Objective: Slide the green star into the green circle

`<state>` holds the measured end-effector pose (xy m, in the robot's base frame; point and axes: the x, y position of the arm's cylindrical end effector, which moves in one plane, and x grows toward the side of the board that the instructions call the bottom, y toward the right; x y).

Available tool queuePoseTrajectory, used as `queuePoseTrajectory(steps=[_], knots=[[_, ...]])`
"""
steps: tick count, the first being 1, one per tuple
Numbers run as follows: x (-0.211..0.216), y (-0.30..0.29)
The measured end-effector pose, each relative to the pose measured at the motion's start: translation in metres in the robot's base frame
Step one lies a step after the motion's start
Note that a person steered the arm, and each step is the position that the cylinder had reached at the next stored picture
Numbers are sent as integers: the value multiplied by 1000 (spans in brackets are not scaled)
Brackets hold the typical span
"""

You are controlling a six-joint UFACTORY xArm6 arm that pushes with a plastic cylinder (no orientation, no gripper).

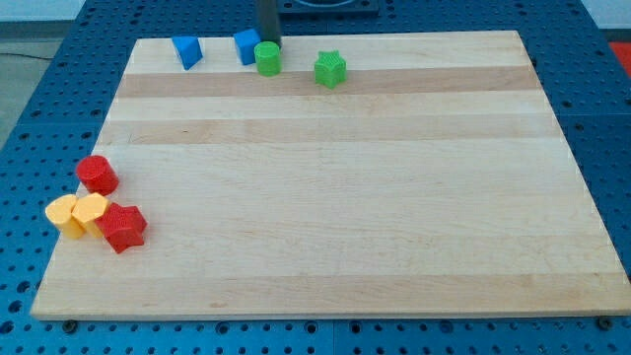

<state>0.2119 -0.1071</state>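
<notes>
The green star [330,69] lies near the board's top edge, right of centre-left. The green circle [267,57] stands a short way to the star's left, apart from it. The dark rod comes down from the view's top, and my tip [270,41] sits low, just behind the green circle, at its back side, with the blue block [246,45] right beside it on the left.
A blue triangle-like block [186,51] lies at the top left. At the left edge lower down are a red circle [98,175], two yellow blocks [65,215] [91,210] and a red star [122,227], bunched together. The wooden board [335,197] lies on a blue table.
</notes>
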Motion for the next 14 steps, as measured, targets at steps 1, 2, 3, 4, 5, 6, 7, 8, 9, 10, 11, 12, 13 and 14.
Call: queuePoseTrajectory(steps=[1, 2, 3, 4, 5, 6, 7, 8, 9, 10, 11, 12, 13, 14], knots=[[0, -36], [-1, -44], [-11, 10], [-19, 57], [10, 94], [46, 98], [54, 67], [54, 44], [49, 37], [40, 36], [36, 38], [36, 50], [35, 56], [35, 46]])
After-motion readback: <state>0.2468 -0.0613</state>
